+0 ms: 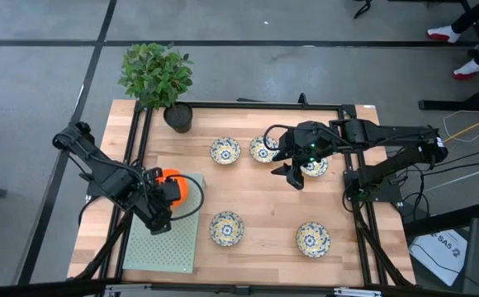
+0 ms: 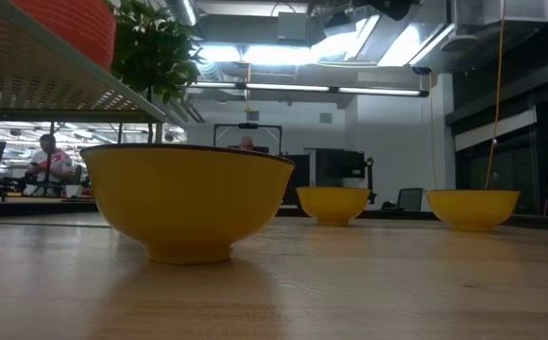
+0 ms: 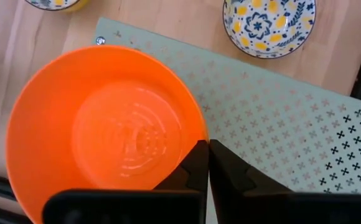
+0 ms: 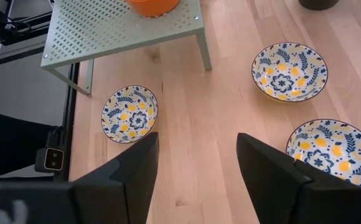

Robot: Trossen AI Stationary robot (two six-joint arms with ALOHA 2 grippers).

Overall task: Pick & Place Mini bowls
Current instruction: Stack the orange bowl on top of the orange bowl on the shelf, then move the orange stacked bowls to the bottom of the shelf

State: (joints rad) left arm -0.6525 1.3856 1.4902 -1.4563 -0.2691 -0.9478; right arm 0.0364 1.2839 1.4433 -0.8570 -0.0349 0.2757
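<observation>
Orange bowl (image 1: 173, 186) sits upright on the perforated green rack (image 1: 165, 247), near its far corner, mouth up — empty inside, only moulded rings on its floor show in the left wrist view. Round, so no long axis to call.

Left gripper (image 1: 158, 200) is at that bowl, fingers pressed together on the rim wall nearest the wrist — one finger inside, one outside by the look of it, pinching the thin wall.

Five patterned bowls on the bare wood, all upright, mouths up, all empty:
- bowl A (image 1: 225, 150) – far side, near the plant pot (image 1: 178, 116)
- bowl B (image 1: 263, 149) – just beside A, partly under the right arm
- bowl C (image 1: 315, 167) – under the right gripper, mostly hidden
- bowl D (image 1: 226, 228) – near side, just off the rack's edge
- bowl E (image 1: 313, 238) – near side, well apart from D

Right gripper (image 1: 299, 172) hovers over the far-right part of the table (image 1: 264, 198) by B and C, fingers part open, nothing between them. Right wrist view shows clear wood between the fingers, with one patterned bowl just beside one finger.

Low view: bowls' outsides are plain yellow, each standing level on its foot.
</observation>
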